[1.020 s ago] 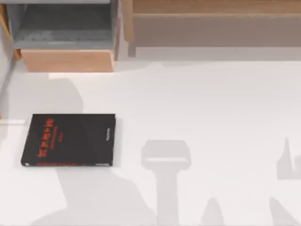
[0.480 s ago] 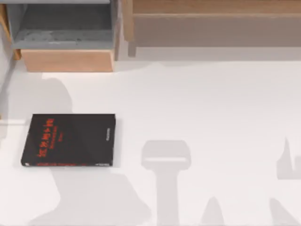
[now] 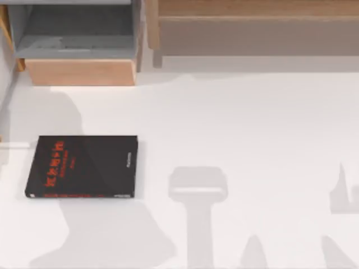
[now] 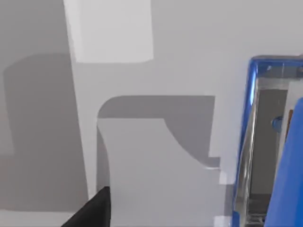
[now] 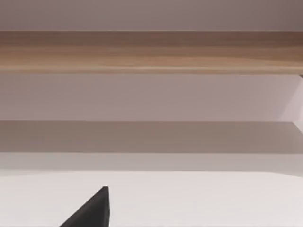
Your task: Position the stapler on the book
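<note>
The book (image 3: 82, 166) lies flat on the white table at the left in the top view, black with red lettering toward its left end. In the left wrist view the stapler (image 4: 284, 179), bright blue with a shiny metal inside, is seen very close. A dark part of my left gripper (image 4: 92, 210) shows a good way to one side of it, over pale table and shadow. Whether the stapler is held cannot be made out. The right wrist view has a dark part of my right gripper (image 5: 90, 210) above the white table, facing a wooden shelf (image 5: 151, 52).
A grey open box on a wooden base (image 3: 78, 50) stands at the back left, and a long wooden shelf unit (image 3: 252, 28) runs along the back. Arm shadows fall across the table's left, middle and right front.
The broad shadow over the book and the table's left has slid slightly leftward. The book has not moved.
</note>
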{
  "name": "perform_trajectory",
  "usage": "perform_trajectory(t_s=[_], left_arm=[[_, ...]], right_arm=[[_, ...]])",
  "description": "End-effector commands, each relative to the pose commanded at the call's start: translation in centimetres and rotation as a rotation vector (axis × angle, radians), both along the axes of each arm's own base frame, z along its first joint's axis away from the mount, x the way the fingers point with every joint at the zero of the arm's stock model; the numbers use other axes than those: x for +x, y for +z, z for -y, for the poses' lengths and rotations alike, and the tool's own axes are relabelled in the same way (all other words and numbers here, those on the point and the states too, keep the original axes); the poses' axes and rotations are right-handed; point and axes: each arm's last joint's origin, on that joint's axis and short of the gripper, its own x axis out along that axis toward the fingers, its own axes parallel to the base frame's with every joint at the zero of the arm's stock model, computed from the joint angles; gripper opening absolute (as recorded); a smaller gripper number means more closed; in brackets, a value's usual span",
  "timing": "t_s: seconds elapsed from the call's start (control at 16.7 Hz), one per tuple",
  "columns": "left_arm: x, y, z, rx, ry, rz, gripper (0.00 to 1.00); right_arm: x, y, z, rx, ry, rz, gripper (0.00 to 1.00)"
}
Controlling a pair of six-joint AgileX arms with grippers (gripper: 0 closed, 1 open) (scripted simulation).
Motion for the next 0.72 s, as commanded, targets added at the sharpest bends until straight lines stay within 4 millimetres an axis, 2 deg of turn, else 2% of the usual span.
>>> perform_trajectory(t_s=[0.72], left_arm=[[0.0, 0.0, 0.0, 0.0, 0.0, 0.0, 0.02]], right_arm=[[0.0, 0.0, 0.0, 0.0, 0.0, 0.0, 1.0]])
